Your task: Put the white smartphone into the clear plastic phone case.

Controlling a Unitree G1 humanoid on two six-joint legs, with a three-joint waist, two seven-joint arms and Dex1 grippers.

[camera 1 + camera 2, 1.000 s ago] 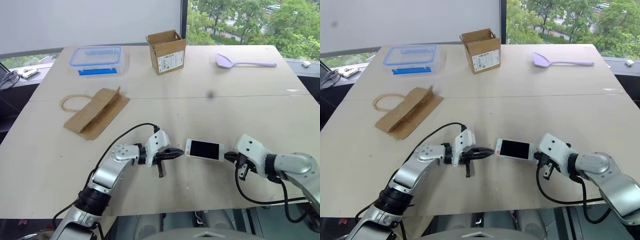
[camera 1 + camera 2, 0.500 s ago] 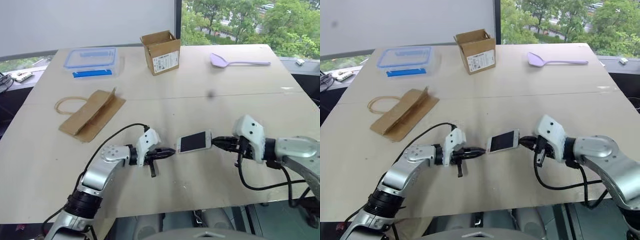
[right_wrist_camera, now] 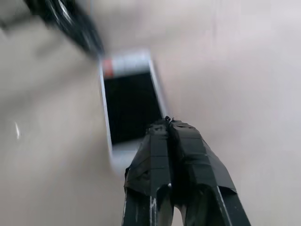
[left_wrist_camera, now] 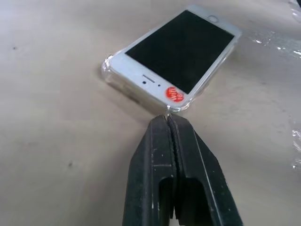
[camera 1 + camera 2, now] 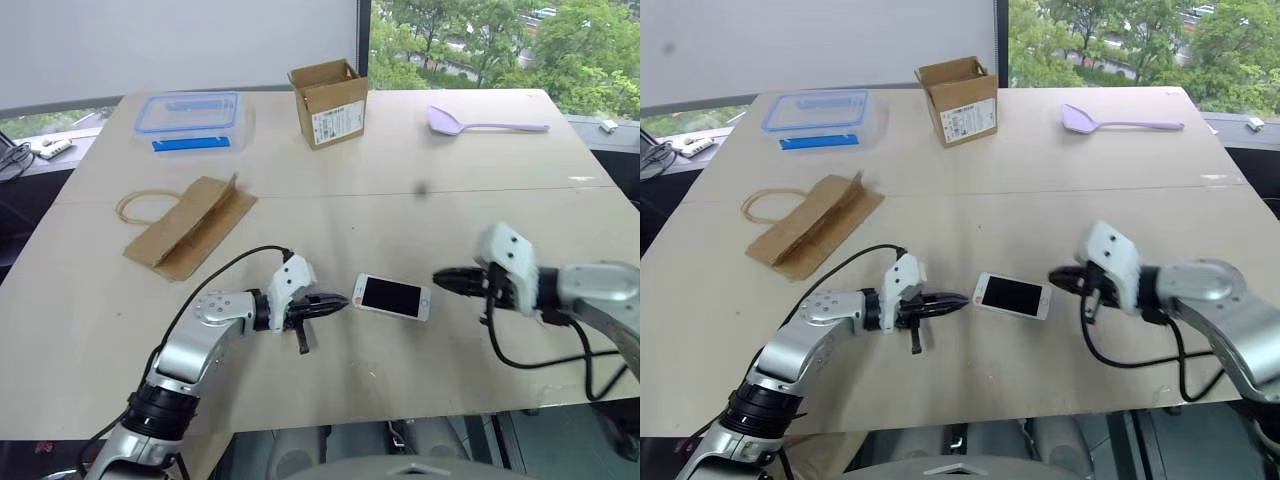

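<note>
1. Left gripper fingers together, empty, tip just beside phone corner.
2. Right gripper pinched together, empty, apart from phone's far end.
3. Phone flat on table, sitting in clear case; light, stiff, slippery, so pinch long edges.

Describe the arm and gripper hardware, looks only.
Both arms have silver-grey metal links with black joint rings. Each wrist carries a white blocky housing. The left gripper and right gripper each have two slim black fingers tapering to a point, ridged inside in the wrist views. A loose black cable loops along each forearm. No markings readable.
</note>
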